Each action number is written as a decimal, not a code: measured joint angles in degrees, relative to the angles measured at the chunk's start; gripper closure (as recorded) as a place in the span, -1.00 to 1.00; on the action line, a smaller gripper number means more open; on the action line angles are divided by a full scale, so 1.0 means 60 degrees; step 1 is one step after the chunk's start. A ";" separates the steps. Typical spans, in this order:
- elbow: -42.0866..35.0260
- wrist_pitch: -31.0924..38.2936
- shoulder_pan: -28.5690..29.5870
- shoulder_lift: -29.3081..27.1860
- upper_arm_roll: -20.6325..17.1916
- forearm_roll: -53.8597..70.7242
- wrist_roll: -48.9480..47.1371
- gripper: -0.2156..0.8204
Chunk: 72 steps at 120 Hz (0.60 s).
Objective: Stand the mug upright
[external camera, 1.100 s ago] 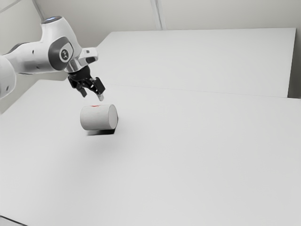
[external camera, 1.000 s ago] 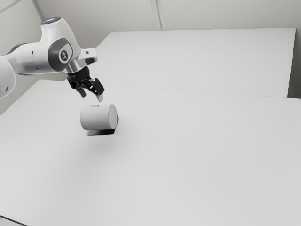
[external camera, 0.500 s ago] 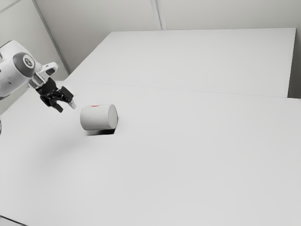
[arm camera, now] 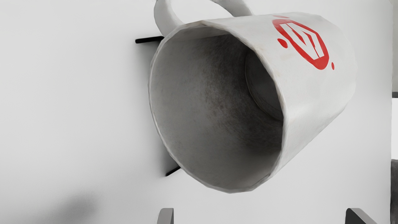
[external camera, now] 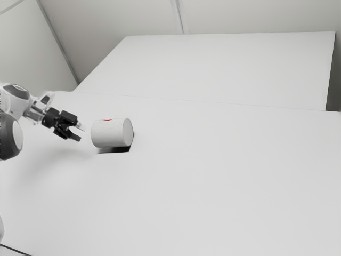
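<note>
Gripper (external camera: 80, 134): jaws apart, near the mug (external camera: 108, 134). White mug lies on its side on the table (external camera: 213, 186), open mouth facing the gripper. Red emblem (arm camera: 324, 61) on outer wall; inside grey, faintly brown-stained. Handle (arm camera: 165, 17) cut off by wrist view's edge; inner bottom dim, partly hidden by the wall.
</note>
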 joint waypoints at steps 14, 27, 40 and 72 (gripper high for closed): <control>-0.0013 -0.0334 0.0017 0.0338 0.0001 -0.1053 0.0460 -0.58; -0.0027 -0.0503 0.0018 0.0551 -0.0004 -0.1920 0.0811 -0.58; -0.0099 -0.0535 0.0019 0.0632 -0.0018 -0.2569 0.1084 -0.58; -0.0298 -0.0436 -0.0071 0.0597 -0.0079 -0.3088 0.1454 -0.58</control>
